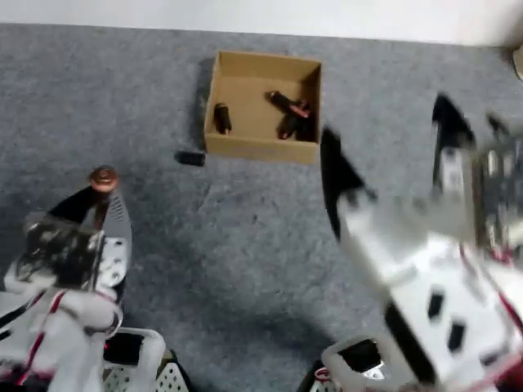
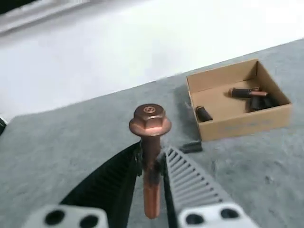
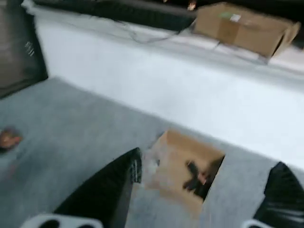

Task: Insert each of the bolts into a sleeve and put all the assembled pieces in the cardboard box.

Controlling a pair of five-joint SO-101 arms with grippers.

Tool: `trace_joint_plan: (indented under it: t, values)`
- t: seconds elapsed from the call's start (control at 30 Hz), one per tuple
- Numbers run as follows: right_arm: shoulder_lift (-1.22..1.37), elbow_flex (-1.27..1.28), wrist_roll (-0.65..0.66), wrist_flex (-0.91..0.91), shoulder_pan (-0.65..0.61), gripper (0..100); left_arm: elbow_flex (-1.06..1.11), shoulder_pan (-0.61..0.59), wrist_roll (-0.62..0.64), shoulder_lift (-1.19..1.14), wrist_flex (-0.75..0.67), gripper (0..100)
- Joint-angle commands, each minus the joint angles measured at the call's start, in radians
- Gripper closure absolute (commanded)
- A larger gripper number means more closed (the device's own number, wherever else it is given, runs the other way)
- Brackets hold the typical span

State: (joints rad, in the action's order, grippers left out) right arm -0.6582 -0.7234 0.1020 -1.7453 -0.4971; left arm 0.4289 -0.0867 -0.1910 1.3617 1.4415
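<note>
My left gripper point(image 1: 101, 200) is at the near left of the grey carpet, shut on a copper bolt point(image 1: 104, 177). In the left wrist view the bolt point(image 2: 150, 142) stands upright between the fingers, its flanged hex head on top. A black sleeve point(image 1: 191, 158) lies on the carpet just left of the cardboard box point(image 1: 260, 147), apart from both grippers. The box point(image 2: 240, 124) holds several dark pieces with copper ends. My right gripper point(image 1: 388, 140) hovers open and holding nothing to the right of the box. In the right wrist view it point(image 3: 207, 164) is spread wide with the box point(image 3: 176, 154) beyond it.
Grey carpet covers the table up to a white wall point(image 1: 261, 15) at the far edge. The arm bases point(image 1: 139, 363) sit at the near edge. A second cardboard box point(image 3: 244, 26) rests on a ledge above the wall.
</note>
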Motion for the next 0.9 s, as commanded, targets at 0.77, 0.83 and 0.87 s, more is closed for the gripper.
trace_joint_plan:
  t: [0.77, 0.83, 0.87]
  values:
    - [-0.245, 1.765, 0.256, 1.170, -0.346, 63.4, 1.066, -0.361, 0.322, 0.464, -0.621, 99]
    - [-0.096, 1.719, 0.273, 1.230, -0.354, 63.4, 1.061, -0.386, 0.324, 0.464, -0.621, 99]
    - [-0.019, 1.685, 0.278, 1.250, -0.354, 63.4, 1.055, -0.400, 0.324, 0.464, -0.621, 99]
